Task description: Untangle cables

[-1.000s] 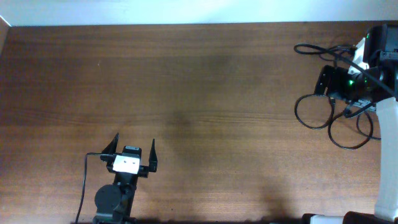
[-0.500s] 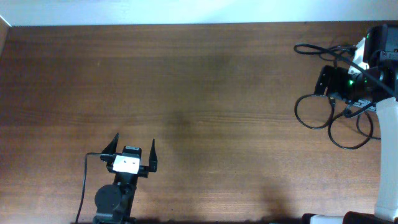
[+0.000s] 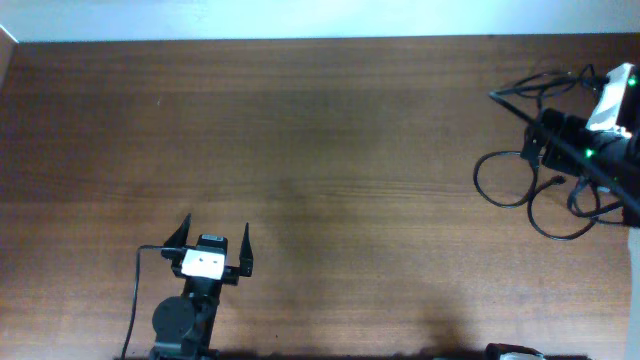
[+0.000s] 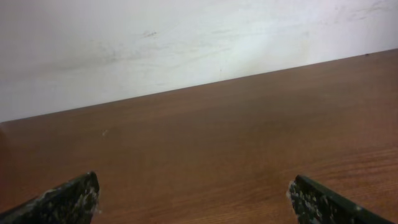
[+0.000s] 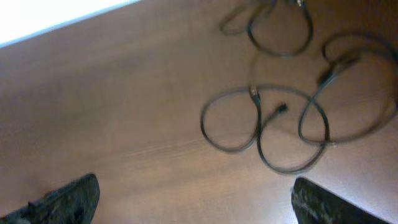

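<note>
The cables [image 3: 520,185] are thin black cords lying in overlapping loops on the wooden table at the far right. In the right wrist view they spread across the upper right [image 5: 261,118], with small plug ends showing inside the loops. My right gripper [image 3: 540,150] hovers above the loops; its fingers are wide apart [image 5: 196,202] with nothing between them, and the cords lie beyond the fingertips. My left gripper [image 3: 215,245] is open and empty at the front left, far from the cords. In the left wrist view [image 4: 193,199] it faces bare wood.
The wooden table [image 3: 320,150] ends at a white wall along the back [image 4: 186,43]. The right arm's body and its own black wires [image 3: 610,130] overlap the cords at the right edge. The left arm's wire [image 3: 135,300] runs down to the front edge.
My right arm has shifted to the right and turned a little. The black line at its upper left moved right with it. The loops on the table and my left arm have not moved.
</note>
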Robot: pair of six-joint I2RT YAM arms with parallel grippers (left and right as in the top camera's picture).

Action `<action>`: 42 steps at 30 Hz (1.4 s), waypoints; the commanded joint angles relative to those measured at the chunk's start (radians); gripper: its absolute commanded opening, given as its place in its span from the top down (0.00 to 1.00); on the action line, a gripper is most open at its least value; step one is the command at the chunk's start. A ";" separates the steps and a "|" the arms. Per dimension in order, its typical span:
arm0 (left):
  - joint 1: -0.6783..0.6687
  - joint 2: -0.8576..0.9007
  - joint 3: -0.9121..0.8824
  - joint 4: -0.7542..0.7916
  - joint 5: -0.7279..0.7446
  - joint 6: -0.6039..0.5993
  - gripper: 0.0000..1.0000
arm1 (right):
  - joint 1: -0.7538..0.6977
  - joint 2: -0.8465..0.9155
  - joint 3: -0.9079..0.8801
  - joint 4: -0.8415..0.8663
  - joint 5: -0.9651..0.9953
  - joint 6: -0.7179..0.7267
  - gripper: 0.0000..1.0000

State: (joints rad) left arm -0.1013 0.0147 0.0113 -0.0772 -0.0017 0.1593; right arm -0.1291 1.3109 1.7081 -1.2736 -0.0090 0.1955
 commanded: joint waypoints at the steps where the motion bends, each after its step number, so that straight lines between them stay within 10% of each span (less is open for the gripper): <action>1: 0.006 -0.010 -0.003 -0.006 -0.014 -0.016 0.01 | 0.005 -0.164 -0.278 0.248 -0.108 0.030 0.03; 9: 0.006 -0.010 -0.003 -0.006 -0.014 -0.016 0.01 | 0.006 -0.675 -1.155 1.054 -0.183 0.108 0.02; 16: 0.006 -0.010 -0.003 -0.006 -0.014 -0.016 0.01 | 0.099 -0.985 -1.581 1.524 -0.162 0.125 0.02; 27: 0.006 -0.010 -0.003 -0.006 -0.014 -0.016 0.01 | 0.124 -1.308 -1.703 1.207 -0.135 -0.051 0.02; 42: 0.006 -0.010 -0.003 -0.006 -0.014 -0.016 0.01 | 0.124 -1.308 -1.703 1.210 -0.190 -0.352 0.02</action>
State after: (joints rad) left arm -0.1013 0.0109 0.0120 -0.0792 -0.0090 0.1555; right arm -0.0120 0.0139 0.0105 -0.0589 -0.1764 -0.1410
